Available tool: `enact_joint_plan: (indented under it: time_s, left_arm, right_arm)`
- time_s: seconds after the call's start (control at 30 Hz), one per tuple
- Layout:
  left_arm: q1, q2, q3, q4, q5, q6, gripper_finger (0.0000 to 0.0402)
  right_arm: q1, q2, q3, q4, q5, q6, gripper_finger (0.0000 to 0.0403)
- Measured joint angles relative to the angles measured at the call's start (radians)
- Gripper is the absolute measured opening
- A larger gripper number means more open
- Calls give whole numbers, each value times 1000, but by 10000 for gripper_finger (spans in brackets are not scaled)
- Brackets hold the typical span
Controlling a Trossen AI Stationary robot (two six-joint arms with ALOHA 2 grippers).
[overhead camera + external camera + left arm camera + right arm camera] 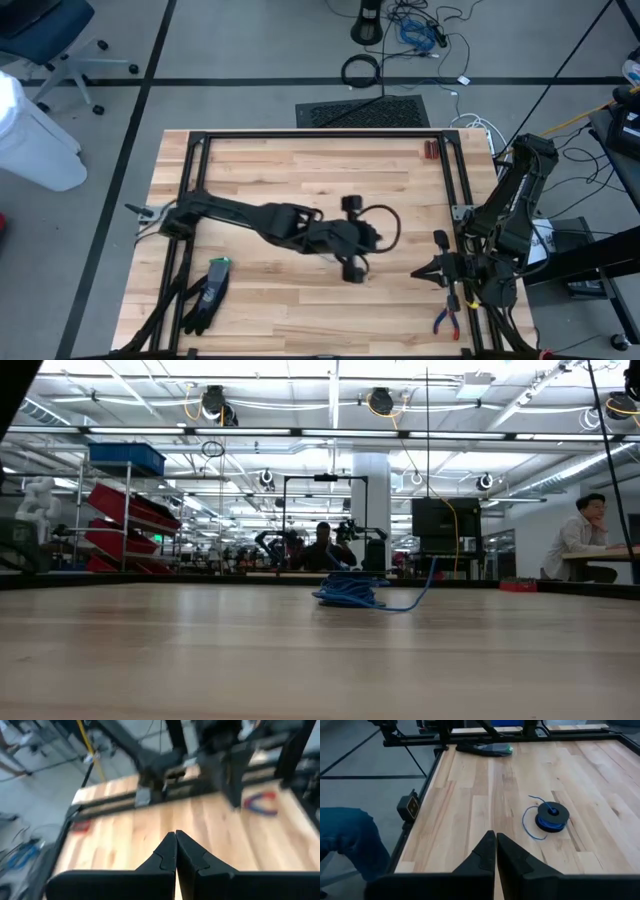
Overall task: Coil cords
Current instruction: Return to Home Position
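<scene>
1. The blue wire (pixel 551 816) lies near the middle of the wooden desk (pixel 600 765). It is a small round coil with a thin tail curving off beside it.
2. The left gripper (pixel 175 840) hangs above the middle of the desk, over the area of the coil. Its fingers are pressed together and hold nothing.
3. The right gripper (pixel 495 840) is at the desk's right side, well apart from the coil. Its fingers are also closed and empty.
4. In the high view, a black glove (pixel 205 295) lies toward the desk's lower left corner, and red-handled pliers (pixel 447 318) lie near the right arm.
</scene>
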Motion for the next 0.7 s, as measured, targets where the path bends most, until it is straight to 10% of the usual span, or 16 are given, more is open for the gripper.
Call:
enact_joint_plan:
  time_s: [0.37,0.7]
  left_arm:
    - [-92,-153,-155,-395,-228,-219,2]
    - [-161,-469,-749,82,-278,-278,2]
  right_arm:
    - [-7,0,0,38,32,-52,0]
    - [-65,-14,0,170,18,-236,0]
